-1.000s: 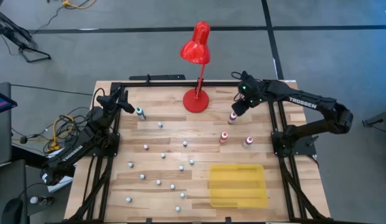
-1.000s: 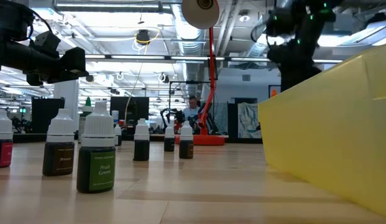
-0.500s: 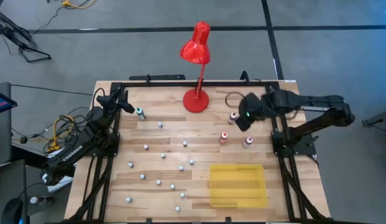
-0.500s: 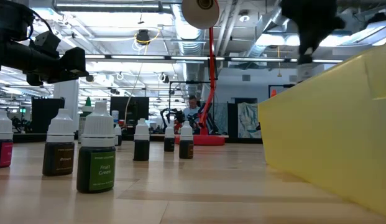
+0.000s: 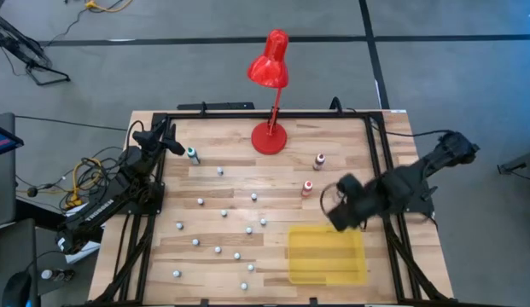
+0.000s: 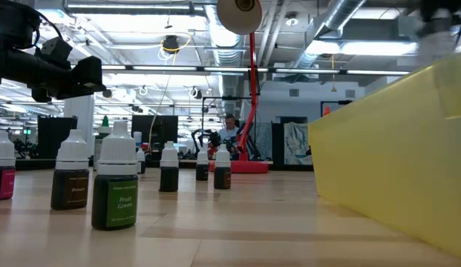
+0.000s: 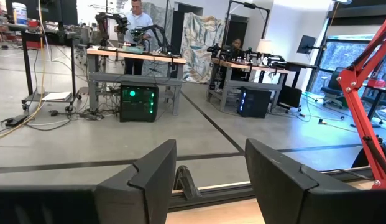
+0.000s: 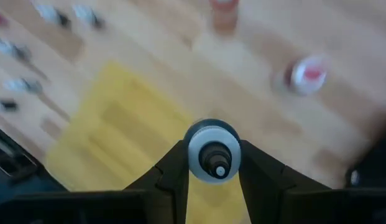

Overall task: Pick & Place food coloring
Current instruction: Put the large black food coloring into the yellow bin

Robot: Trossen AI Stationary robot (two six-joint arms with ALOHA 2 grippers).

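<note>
Landmark: the yellow tray, sitting near the table's front right corner.

Low view: the tray's wall is filling the right side and cutting off everything behind it. Left of it, a green-filled bottle reading "Fruit Green" is standing closest to the lens, with a brown-filled one and a red-filled one beside it, the last clipped by the frame edge. Smaller bottles behind them are too small to read.

Right gripper is hanging high above the tray's far edge, blurred in the overhead picture. Its wrist camera is showing the fingers clamped on a food coloring bottle, pale cap facing the lens; the contents' colour is hidden behind the cap. Tray surface is lying directly below it.

Beyond the tray, a red bottle and then a darker-filled one are standing upright on the wood, apart from each other. Many pale-capped bottles are scattered left of the tray; their colours are unreadable from overhead.

Well to the tray's far left, the left gripper is waiting at the table's rear left edge, fingers standing apart and holding nothing, a teal bottle near it.

Farthest back, the red lamp is standing on its base at the rear edge.
</note>
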